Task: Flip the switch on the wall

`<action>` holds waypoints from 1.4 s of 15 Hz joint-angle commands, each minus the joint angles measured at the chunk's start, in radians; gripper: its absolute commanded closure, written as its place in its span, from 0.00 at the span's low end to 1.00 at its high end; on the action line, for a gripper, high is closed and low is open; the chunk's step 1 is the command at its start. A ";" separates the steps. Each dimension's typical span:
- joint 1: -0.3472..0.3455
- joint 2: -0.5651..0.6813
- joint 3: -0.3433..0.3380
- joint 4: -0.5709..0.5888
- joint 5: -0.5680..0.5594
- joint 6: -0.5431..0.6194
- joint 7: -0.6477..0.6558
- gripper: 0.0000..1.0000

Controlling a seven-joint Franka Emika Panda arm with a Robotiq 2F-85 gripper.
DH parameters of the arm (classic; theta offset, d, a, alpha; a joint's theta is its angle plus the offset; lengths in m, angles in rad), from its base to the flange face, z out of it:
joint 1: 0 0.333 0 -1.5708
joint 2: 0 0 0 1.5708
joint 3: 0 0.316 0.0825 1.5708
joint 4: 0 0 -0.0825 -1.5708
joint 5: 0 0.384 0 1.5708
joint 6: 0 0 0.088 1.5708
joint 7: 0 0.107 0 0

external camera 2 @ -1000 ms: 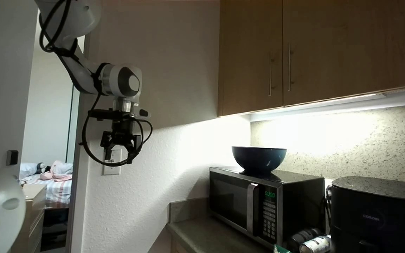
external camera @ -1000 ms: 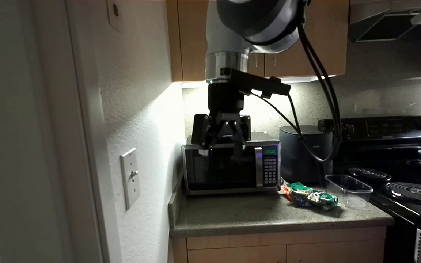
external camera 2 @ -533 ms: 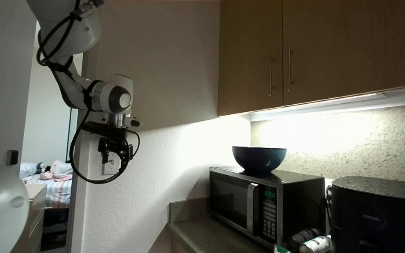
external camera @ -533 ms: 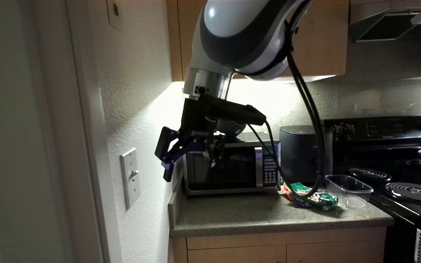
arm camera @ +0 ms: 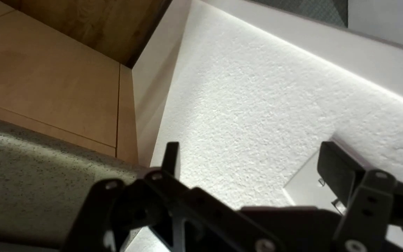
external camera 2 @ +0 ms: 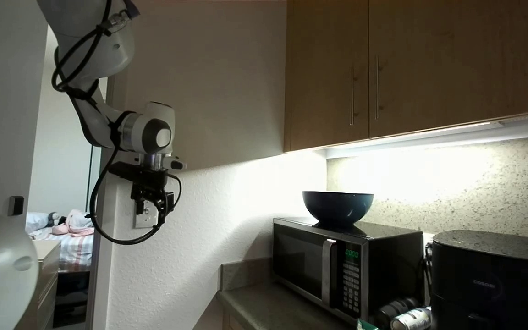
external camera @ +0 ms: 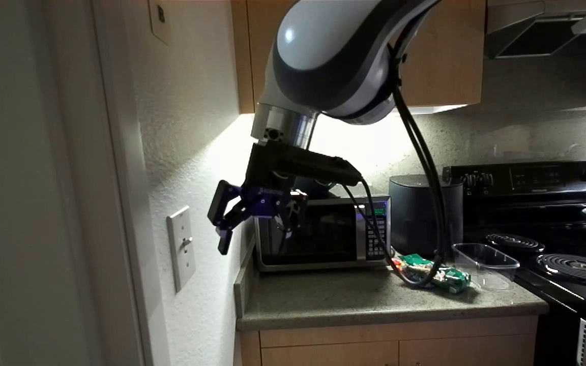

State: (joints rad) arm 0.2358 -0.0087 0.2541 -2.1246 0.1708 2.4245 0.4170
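Observation:
The switch (external camera: 181,249) is a white upright plate on the white wall (external camera: 206,162). Its small toggle juts out at the centre, with a dark bit of slot below it. My gripper (external camera: 255,239) is open and empty, tilted, to the right of the plate and apart from it in that exterior view. In an exterior view the gripper (external camera 2: 154,211) covers the upper part of the switch (external camera 2: 145,221). In the wrist view the open fingers (arm camera: 249,155) face the wall (arm camera: 243,105). The right finger partly hides the switch (arm camera: 308,185) and its toggle.
A microwave (external camera: 318,239) stands on the counter (external camera: 333,300) behind the gripper, with a dark bowl (external camera 2: 337,206) on top. An air fryer (external camera: 425,213), a green bag (external camera: 430,274) and a clear tub (external camera: 491,269) are further right. A doorway edge (external camera: 125,203) borders the wall.
My gripper has moved down and towards the switch and wall, and has tilted. Most of this came in the first half second; since then it shifted slightly more. The fingers stay open.

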 commanded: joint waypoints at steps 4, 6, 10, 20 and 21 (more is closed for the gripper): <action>0.020 0.093 0.005 0.035 0.062 0.180 0.112 0.00; 0.032 0.106 0.011 0.047 0.092 0.212 0.105 0.00; 0.054 0.093 0.017 0.032 0.110 0.317 0.097 0.00; 0.072 0.022 -0.036 -0.108 -0.084 0.525 0.338 0.00; 0.072 0.013 -0.048 -0.114 -0.141 0.506 0.410 0.00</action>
State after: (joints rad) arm 0.3024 0.0638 0.2522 -2.2135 0.1542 2.9077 0.6384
